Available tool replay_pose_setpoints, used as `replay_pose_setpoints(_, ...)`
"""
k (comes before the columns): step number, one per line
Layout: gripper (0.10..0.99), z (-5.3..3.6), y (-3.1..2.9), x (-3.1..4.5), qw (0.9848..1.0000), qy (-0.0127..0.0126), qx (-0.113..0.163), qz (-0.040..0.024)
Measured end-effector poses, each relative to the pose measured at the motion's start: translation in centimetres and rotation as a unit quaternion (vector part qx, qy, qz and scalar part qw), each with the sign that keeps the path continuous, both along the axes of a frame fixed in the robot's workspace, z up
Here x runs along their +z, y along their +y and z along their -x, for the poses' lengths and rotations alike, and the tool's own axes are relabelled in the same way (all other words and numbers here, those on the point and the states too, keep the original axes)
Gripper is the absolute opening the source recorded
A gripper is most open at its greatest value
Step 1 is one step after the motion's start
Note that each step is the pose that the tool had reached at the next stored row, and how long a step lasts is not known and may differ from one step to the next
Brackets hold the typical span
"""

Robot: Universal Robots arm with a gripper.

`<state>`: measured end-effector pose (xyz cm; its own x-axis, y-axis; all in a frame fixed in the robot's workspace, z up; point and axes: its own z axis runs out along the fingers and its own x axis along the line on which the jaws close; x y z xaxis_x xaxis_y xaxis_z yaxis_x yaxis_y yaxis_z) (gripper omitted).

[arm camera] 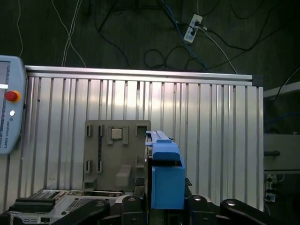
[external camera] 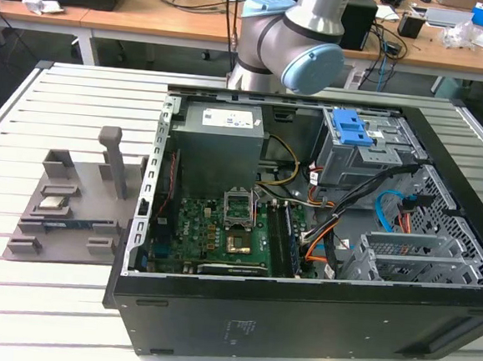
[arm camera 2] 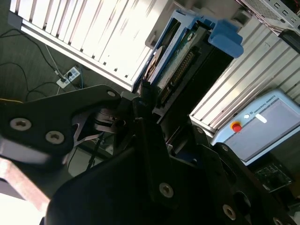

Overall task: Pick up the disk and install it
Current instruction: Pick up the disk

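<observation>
Carrying is judged in hand: the disk [arm camera 2: 177, 58] is gripped by closed jaws; alignment with the four-o'clock drive cage [external camera: 357, 144] is needed.

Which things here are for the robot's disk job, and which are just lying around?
For the job: the disk, held in the gripper; the open computer case with its drive cage.
Just lying about: grey parts tray; control pendant; power strip.

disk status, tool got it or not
Tool shut on disk. Held aloft over table, not yet in case. Nothing seen in its way.
</observation>
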<state>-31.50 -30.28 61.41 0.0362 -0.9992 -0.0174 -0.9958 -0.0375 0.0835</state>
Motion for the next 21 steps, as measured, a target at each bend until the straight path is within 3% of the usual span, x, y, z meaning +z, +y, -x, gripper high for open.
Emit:
replay_pose_setpoints(15, 0.369, -0.36, 0.27, 3.53, 1.0000, 0.0045, 0.000, 0.0000)
replay_pose_setpoints(21, 0.369, -0.50, 0.43, 5.44, 1.0000, 0.0064, 0.000, 0.0000)
